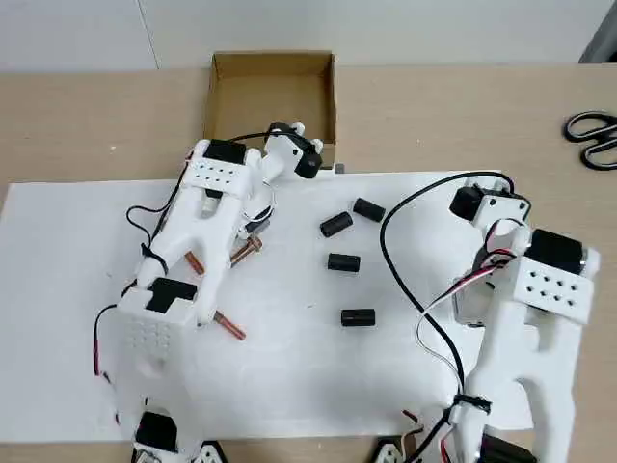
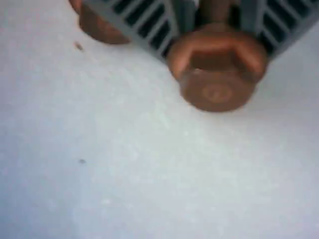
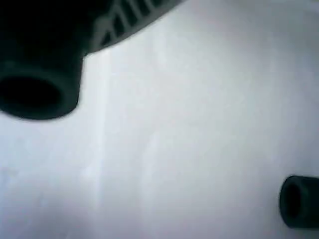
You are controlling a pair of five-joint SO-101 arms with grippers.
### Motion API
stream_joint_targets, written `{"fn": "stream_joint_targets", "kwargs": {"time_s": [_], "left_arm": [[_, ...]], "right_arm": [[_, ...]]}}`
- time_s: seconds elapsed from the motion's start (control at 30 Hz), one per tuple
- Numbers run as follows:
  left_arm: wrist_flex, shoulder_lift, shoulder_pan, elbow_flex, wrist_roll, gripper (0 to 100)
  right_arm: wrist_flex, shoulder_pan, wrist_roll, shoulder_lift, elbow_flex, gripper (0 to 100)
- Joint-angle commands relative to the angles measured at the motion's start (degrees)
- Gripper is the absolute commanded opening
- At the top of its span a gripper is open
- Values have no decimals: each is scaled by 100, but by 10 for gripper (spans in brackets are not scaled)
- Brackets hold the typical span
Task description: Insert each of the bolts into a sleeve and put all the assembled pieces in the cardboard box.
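Held bolt: we see a copper-coloured held bolt (image 2: 217, 79), smooth, with a hex head on a round flange. Its shank runs up between ribbed grey fingers (image 2: 144, 20).
Left gripper: the left gripper (image 2: 214, 25) has its jaws closed on that shank, low over the paper.
Held sleeve: we see a held sleeve (image 3: 35, 89), a matte black tube with its bore open toward us.
Right gripper: the right gripper (image 3: 65, 45) appears clamped on it.
Loose sleeves: four loose sleeves (image 1: 343, 262) lie scattered between the arms.
Loose bolts: three loose bolts (image 1: 229, 326) lie by and partly under the left arm's white shell.
Cardboard box: the open brown cardboard box (image 1: 273, 66) sits at the paper's far edge.
Surroundings: white paper (image 1: 58, 251) covers a wooden table (image 1: 434, 116); scissors (image 1: 593, 135) lie well apart.
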Motion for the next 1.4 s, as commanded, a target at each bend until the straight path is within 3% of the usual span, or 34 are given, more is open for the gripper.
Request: {"fn": "stream_joint_targets", "kwargs": {"time_s": [0.0, 0.17, 0.4, 0.57, 0.7, 0.87, 1.13, 1.37], "left_arm": [[360, 369, 97, -84, 9, 6], [448, 176, 35, -664, 484, 6], [1248, -774, 141, -2053, 932, 6], [1635, -1424, 334, -2782, 1222, 6], [1635, -1960, 519, -2818, 1407, 6], [1644, -2558, 730, -2809, 2145, 6], [1644, -3974, 721, -2800, 2180, 5], [1644, -5275, 703, -2149, 3068, 5]], "right_arm": [[-4, 66, 62, -224, -44, 4], [-4, 48, 62, -224, -44, 4], [13, 31, 62, -233, -149, 4], [664, 22, 44, -233, -967, 4], [813, -180, 35, -251, -1503, 3], [848, -681, 35, -1191, -1618, 2], [629, -1982, 9, -2853, -1582, 2], [-312, -2026, -1248, -3495, -791, 2]]}}
